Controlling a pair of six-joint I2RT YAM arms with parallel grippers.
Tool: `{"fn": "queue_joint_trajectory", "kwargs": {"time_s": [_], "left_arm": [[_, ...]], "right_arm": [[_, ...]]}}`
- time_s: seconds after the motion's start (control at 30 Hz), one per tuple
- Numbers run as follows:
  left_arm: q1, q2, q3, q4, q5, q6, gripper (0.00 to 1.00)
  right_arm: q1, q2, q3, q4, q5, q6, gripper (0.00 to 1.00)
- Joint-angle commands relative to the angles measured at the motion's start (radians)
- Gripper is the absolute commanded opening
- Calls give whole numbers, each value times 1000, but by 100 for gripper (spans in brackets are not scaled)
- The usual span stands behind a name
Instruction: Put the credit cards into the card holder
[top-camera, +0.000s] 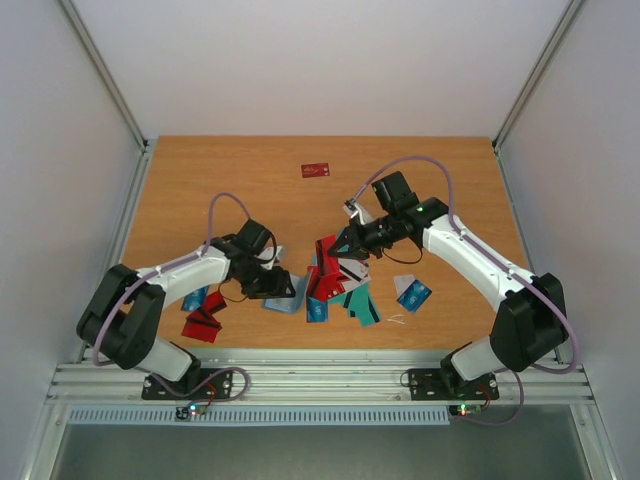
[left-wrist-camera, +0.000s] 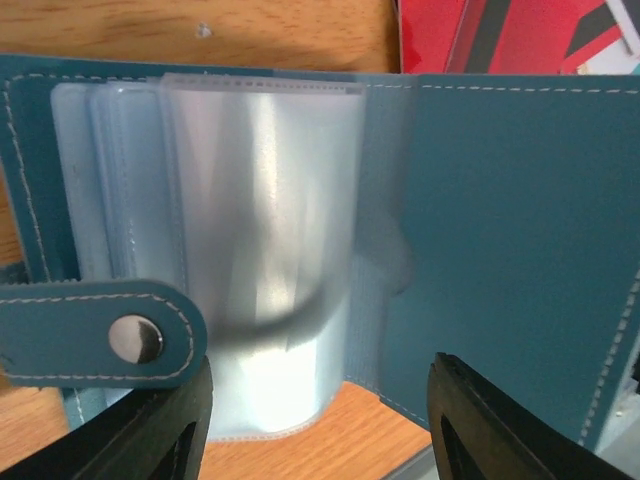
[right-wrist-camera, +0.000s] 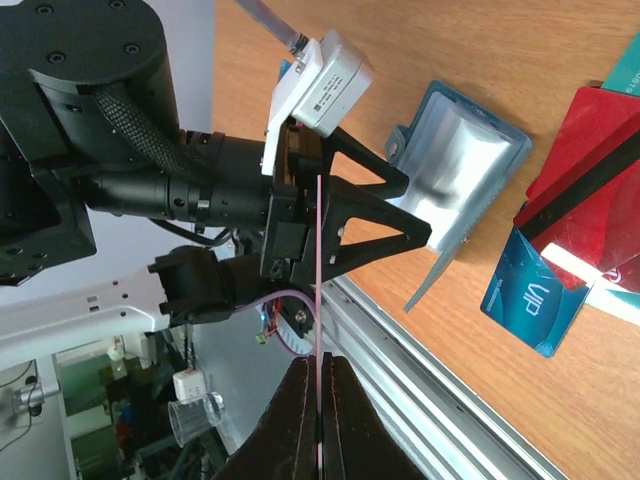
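At 6 o'clock on the table (top-camera: 200, 180) the holder (left-wrist-camera: 500, 220) lies open, seemingly pinned by the half-open left gripper (left-wrist-camera: 320, 365), while at its 2 o'clock the right gripper (right-wrist-camera: 318, 365), shut on one card (right-wrist-camera: 318, 280) held edge-on, probably next aligns and slides it into a sleeve (left-wrist-camera: 260, 200).

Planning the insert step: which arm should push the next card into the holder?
Right. The right gripper is shut on a card, held edge-on close to the open card holder. The left gripper stands open at the holder's edge, with no card.
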Motion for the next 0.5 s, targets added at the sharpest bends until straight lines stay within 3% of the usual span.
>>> {"fn": "queue_joint_trajectory", "kwargs": {"time_s": [0.0, 0.47], "left_arm": [[-17, 20, 18, 24, -76, 0, 61], [-60, 76, 62, 47, -66, -5, 61]], "right_arm": [[8, 8, 30, -24, 7, -25, 1], [7, -5, 32, -40, 20, -26, 1]]}}
